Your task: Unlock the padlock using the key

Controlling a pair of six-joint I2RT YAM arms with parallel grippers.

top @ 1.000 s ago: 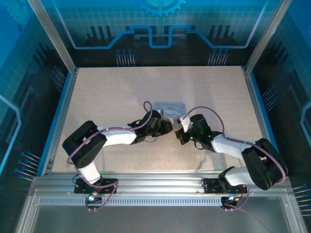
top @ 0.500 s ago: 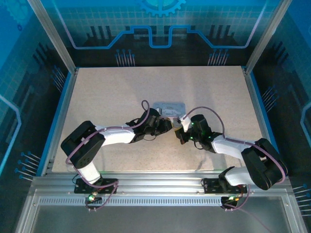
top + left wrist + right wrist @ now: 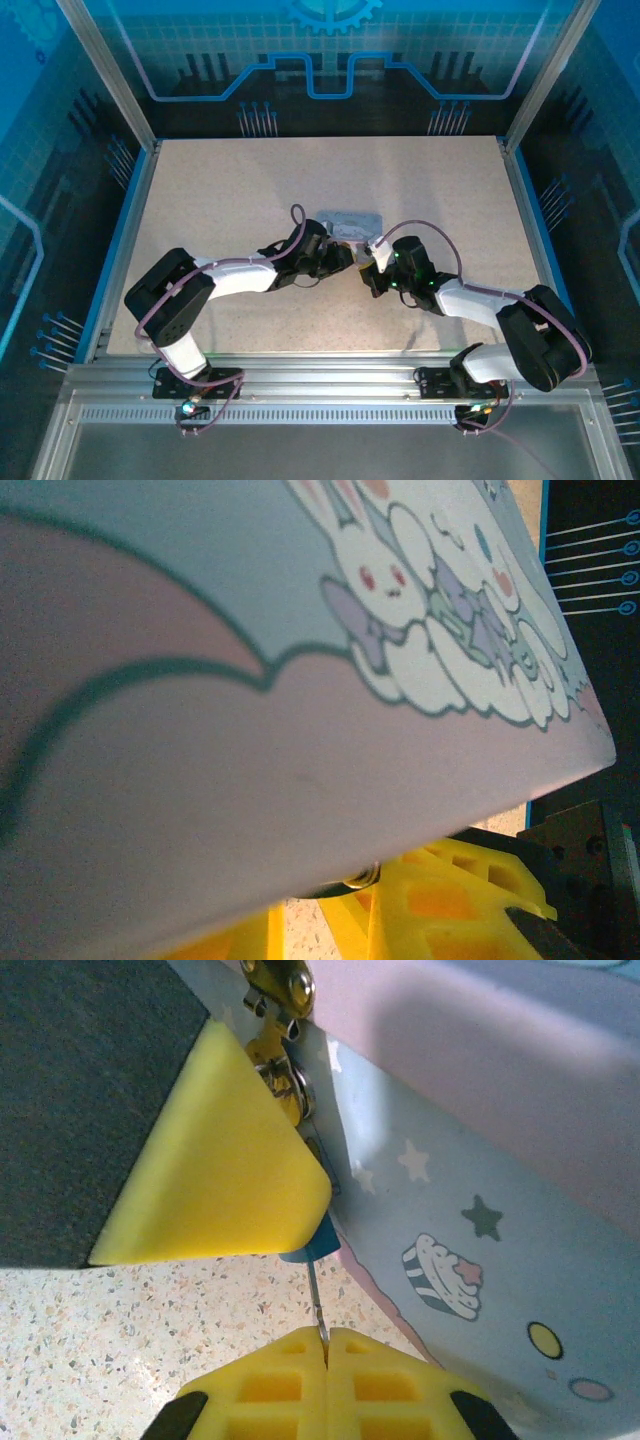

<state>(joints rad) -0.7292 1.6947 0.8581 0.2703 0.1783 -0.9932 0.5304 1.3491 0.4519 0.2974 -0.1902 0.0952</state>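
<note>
The pastel cartoon tin (image 3: pixel 350 221) lies mid-table, with both grippers meeting at its near side. In the right wrist view my right gripper (image 3: pixel 326 1338) is shut on the thin key (image 3: pixel 316 1300), whose tip points up into the bluish padlock body (image 3: pixel 314 1244). The padlock hangs from the tin's brass hasp (image 3: pixel 280 984) and is mostly hidden behind a yellow finger (image 3: pixel 210 1170) of my left gripper (image 3: pixel 343 262). That left gripper (image 3: pixel 340 905) sits under the tin's edge and appears shut on the padlock, whose silver shackle (image 3: pixel 366 873) just shows.
The tin wall (image 3: pixel 480 1220) stands close on the right of the key. Bare speckled tabletop (image 3: pixel 220 190) surrounds the tin, bounded by metal frame rails (image 3: pixel 130 215) and blue enclosure walls.
The left arm has crept slightly up toward the tin. The right gripper has stayed practically where it was, still on the key.
</note>
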